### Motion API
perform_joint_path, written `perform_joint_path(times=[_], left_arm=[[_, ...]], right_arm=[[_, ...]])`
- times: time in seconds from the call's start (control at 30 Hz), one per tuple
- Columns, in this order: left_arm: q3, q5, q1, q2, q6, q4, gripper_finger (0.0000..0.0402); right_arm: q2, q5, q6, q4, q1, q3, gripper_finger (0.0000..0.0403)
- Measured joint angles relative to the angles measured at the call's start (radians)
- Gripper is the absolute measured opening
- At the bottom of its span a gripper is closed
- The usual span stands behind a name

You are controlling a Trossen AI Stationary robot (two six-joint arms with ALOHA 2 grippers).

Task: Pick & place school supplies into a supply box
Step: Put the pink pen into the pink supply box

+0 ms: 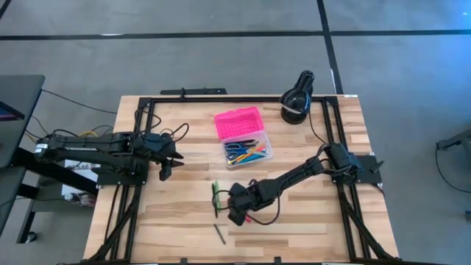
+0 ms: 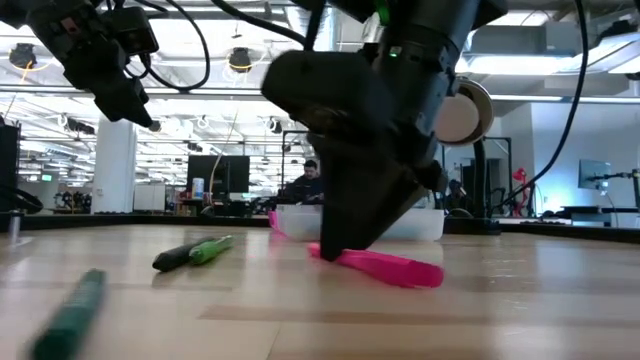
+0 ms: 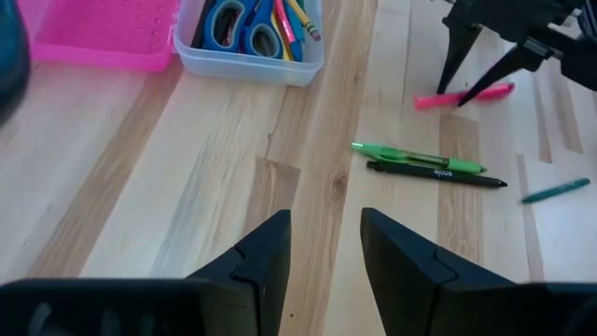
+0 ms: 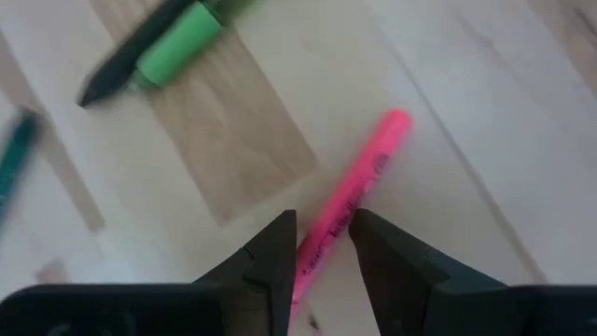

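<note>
On the wooden counter (image 1: 294, 221), the right pincer (image 4: 322, 245) stands tips-down over a pink pen (image 4: 359, 191), its two dark fingers (image 4: 270, 252) set one on each side of the barrel with a narrow gap showing; the pen lies flat on the wood, and the low view shows the fingertips down at it, though whether they press it cannot be told. Near the pink pen lie a green pen (image 3: 415, 156) and a black pen (image 3: 434, 174), side by side and touching along their length, with a dark green pen (image 3: 555, 191) lying apart from them nearer the counter's front edge. The supply box (image 1: 250, 152) sits farther back toward the middle of the counter, its clear base holding blue-handled scissors (image 3: 238, 23) and several coloured pens, its bright pink lid (image 1: 238, 121) folded open flat beside it. The left pincer (image 3: 325, 252) hangs above the counter's left side, well apart from the box, fingers parted and holding nothing. A black lamp (image 1: 298, 99) stands at the back right corner.
</note>
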Motion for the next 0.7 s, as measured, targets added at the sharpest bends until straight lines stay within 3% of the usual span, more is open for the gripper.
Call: perform_joint_path(times=[0.23,0.7], left_arm=[[0.0,-0.002,0.0,0.0,0.0,0.0,0.0125],[0.0,-0.036,0.0,0.0,-0.033,0.012,0.0125]], right_arm=[[-0.002,-0.015,0.006,-0.092,0.0,0.0,0.0084],[-0.005,-0.208,0.218,-0.278,-0.054,0.004,0.0043]])
